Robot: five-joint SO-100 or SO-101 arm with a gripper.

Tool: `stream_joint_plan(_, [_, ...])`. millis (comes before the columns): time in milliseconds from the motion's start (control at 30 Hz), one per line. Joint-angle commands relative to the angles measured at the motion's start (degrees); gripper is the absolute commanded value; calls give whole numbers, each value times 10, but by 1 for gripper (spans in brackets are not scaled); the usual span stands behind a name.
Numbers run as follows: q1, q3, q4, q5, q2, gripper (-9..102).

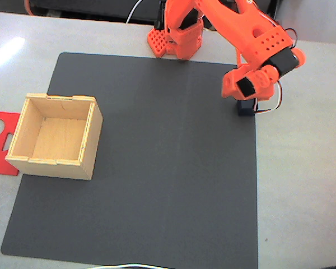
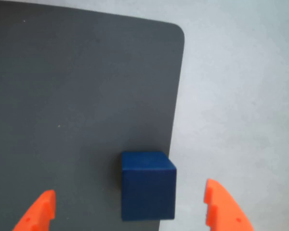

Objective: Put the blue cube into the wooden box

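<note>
Nearest the wrist camera, two orange fingertips [image 2: 38, 214] are seen at the lower edge of the wrist view, at about seven and five o'clock, spread wide apart. Between them, untouched by either, the blue cube [image 2: 148, 185] is found at six o'clock, resting on the edge of the dark mat [image 2: 82, 91], beside the pale table [image 2: 241, 86].

In the fixed view, the table [image 1: 302, 185] is covered largely by the mat [image 1: 157, 168]. The orange arm [image 1: 235, 28] is seen reaching from twelve o'clock toward two o'clock, where the gripper [image 1: 245, 102] is held over the cube [image 1: 246, 107] at the mat's right edge. The wooden box [image 1: 87, 147] is set at nine o'clock, open-topped and upright, well apart from the cube. A red cut-out sheet [image 1: 0, 126] is partly hidden behind the box at the left edge. No readable writing or brand mark can be made out.
</note>
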Motion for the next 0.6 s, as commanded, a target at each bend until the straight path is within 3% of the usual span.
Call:
stream_joint_plan(0, [-2, -23, 7, 0, -4, 40])
stream_joint_plan(300, [6, -45, 4, 4, -60, 36])
stream_joint_plan(467, [7, -71, 3, 6, -95, 24])
stream_joint_plan(567, [7, -93, 3, 11, -113, 10])
